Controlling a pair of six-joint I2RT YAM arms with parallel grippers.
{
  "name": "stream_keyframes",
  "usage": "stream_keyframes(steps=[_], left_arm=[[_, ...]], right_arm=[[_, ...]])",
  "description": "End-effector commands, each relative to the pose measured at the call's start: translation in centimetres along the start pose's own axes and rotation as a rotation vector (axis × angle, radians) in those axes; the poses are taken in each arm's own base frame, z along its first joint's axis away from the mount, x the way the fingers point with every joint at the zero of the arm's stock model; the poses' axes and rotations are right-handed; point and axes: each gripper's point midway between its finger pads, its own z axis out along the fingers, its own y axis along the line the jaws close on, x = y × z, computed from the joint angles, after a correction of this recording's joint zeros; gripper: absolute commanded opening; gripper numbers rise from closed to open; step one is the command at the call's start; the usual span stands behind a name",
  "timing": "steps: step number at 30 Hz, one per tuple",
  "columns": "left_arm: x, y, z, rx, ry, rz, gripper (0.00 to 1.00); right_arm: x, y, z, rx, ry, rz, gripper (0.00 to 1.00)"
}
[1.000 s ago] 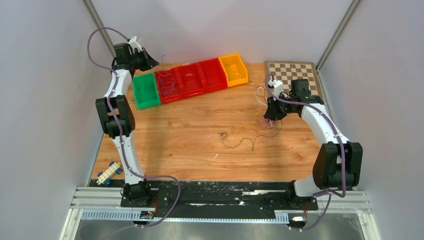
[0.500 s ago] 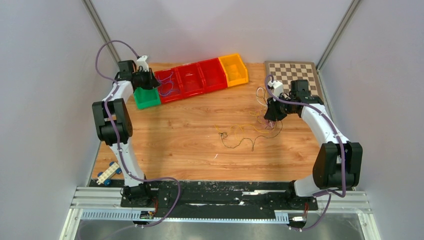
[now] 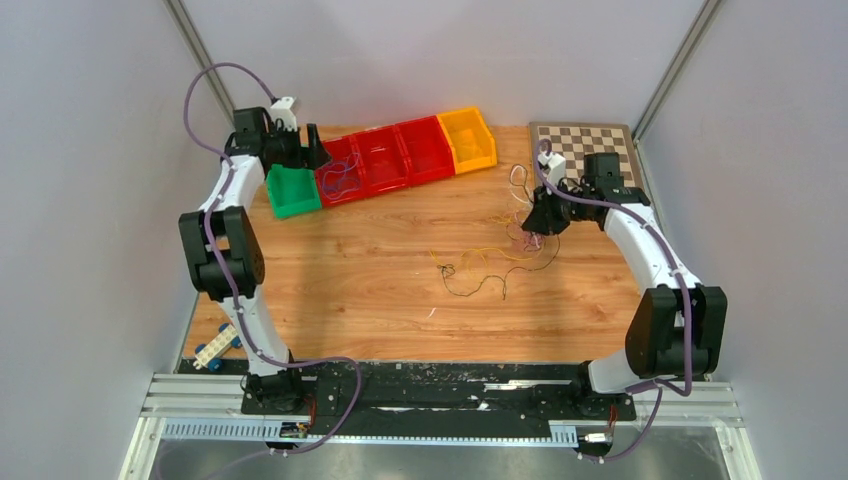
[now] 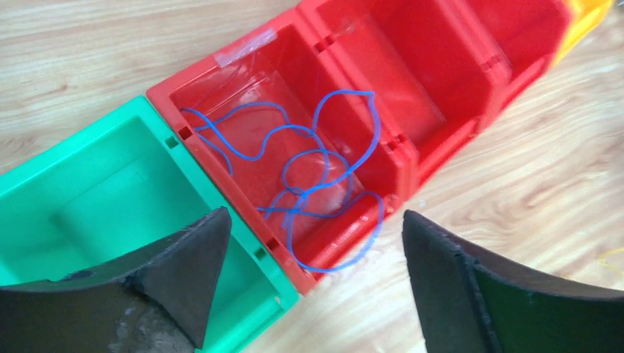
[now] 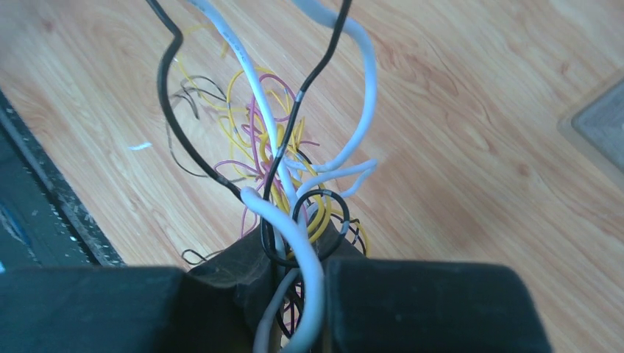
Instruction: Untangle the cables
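Observation:
A loose tangle of thin yellow, black and pink cables [image 3: 490, 265] lies mid-table. My right gripper [image 3: 535, 222] is shut on a bunch of them. In the right wrist view, white, black, grey and yellow cables [image 5: 274, 151] run up from between the closed jaws [image 5: 309, 276] and trail down to the wood. A blue cable [image 4: 309, 173] lies curled in the first red bin [image 4: 221, 73], with one loop hanging over its near wall. My left gripper [image 4: 315, 220] hovers open above that bin's left edge with nothing between its fingers.
A row of bins stands at the back: green [image 3: 290, 192], three red ones [image 3: 400, 152] and orange [image 3: 468, 138]. A chessboard [image 3: 585, 143] lies at the back right, behind the right gripper. A small white toy with blue wheels [image 3: 218, 348] sits at the near left edge.
The left gripper came forward from behind the green bin to over the join between it and the first red bin and opened. The right gripper shifted slightly left and back, still shut on its cables.

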Motion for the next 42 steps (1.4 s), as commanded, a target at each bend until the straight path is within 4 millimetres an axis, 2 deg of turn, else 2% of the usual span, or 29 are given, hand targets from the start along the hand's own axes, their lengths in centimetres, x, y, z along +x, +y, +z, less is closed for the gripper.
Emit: stream_keyframes(steps=[1,3,4,5,8,9,10,11,12,13,14,15,16,17,18,20,22,26,31,36,42], left_arm=[[-9.7,-6.1,-8.0,0.080,-0.225,0.170,0.98],[-10.1,-9.4,-10.3,0.185,-0.261,0.208,1.00],[-9.6,-11.0,-10.8,0.261,-0.262,0.171,1.00],[-10.0,-12.6,-12.4,0.310,-0.285,0.170,1.00],[-8.2,-18.9,-15.9,0.618,-0.263,0.145,1.00],[-7.7,-20.5,-16.3,0.672,-0.251,0.178,1.00],[-6.4,-23.0,-17.0,0.737,-0.203,0.177,1.00],[-5.9,-23.9,-17.2,0.750,-0.210,0.250,1.00],[-4.4,-26.6,-18.0,0.797,-0.175,0.273,1.00],[-3.7,-27.6,-18.0,0.798,-0.181,0.327,1.00],[-2.4,-29.8,-18.7,0.830,-0.184,0.371,1.00],[-1.9,-30.5,-18.7,0.820,-0.194,0.397,1.00],[-1.0,-32.3,-19.4,0.855,-0.217,0.446,1.00],[-0.9,-33.0,-19.5,0.859,-0.237,0.472,0.98],[0.2,-34.4,-20.2,0.895,-0.233,0.493,0.94],[1.7,-36.1,-20.9,0.934,-0.229,0.557,0.84],[3.1,-37.1,-21.4,0.942,-0.239,0.642,0.76],[4.4,-37.7,-21.9,0.898,-0.309,0.796,0.68],[4.3,-37.8,-22.0,0.856,-0.350,0.890,0.64],[4.2,-38.4,-21.2,0.802,-0.359,0.955,0.60],[4.6,-39.6,-21.2,0.804,-0.376,1.003,0.54]], right_arm=[[-5.8,3.6,-2.0,-0.140,-0.173,-0.088,0.13],[-7.4,5.6,-2.4,-0.200,-0.213,-0.127,0.12],[-8.3,6.6,-2.7,-0.228,-0.235,-0.148,0.12],[-9.1,7.7,-2.9,-0.259,-0.253,-0.166,0.12],[-11.3,11.0,-3.7,-0.338,-0.303,-0.232,0.11],[-11.9,12.0,-3.9,-0.357,-0.312,-0.256,0.11],[-12.3,13.1,-4.0,-0.378,-0.321,-0.280,0.11],[-12.8,14.2,-4.2,-0.398,-0.331,-0.305,0.11],[-13.1,15.3,-4.4,-0.420,-0.341,-0.327,0.11],[-13.3,16.3,-4.5,-0.439,-0.346,-0.346,0.11],[-13.5,17.2,-4.7,-0.453,-0.352,-0.366,0.11],[-13.5,18.1,-4.8,-0.470,-0.357,-0.385,0.11],[-13.6,18.9,-4.8,-0.483,-0.359,-0.397,0.11],[-13.6,19.5,-5.0,-0.496,-0.363,-0.404,0.11],[-13.7,20.1,-5.2,-0.514,-0.365,-0.406,0.11],[-13.8,21.1,-5.6,-0.542,-0.371,-0.401,0.11],[-13.7,21.9,-6.0,-0.568,-0.372,-0.397,0.11],[-13.0,23.2,-6.4,-0.604,-0.365,-0.403,0.11],[-11.7,24.1,-6.2,-0.633,-0.343,-0.393,0.11],[-11.3,24.8,-6.3,-0.645,-0.337,-0.400,0.12],[-11.1,24.7,-6.1,-0.637,-0.332,-0.390,0.12]])
